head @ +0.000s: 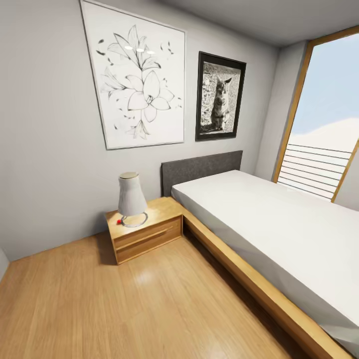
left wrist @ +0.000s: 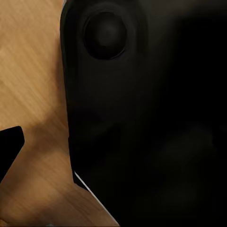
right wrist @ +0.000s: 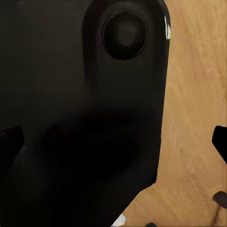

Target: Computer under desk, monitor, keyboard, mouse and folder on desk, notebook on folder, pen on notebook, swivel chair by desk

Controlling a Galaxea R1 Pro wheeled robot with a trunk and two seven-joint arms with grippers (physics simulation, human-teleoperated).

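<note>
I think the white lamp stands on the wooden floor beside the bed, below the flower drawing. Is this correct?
Not quite. In the head view the white lamp stands on the wooden nightstand, not on the floor. The rest holds: it is beside the bed and below the flower drawing.
</note>
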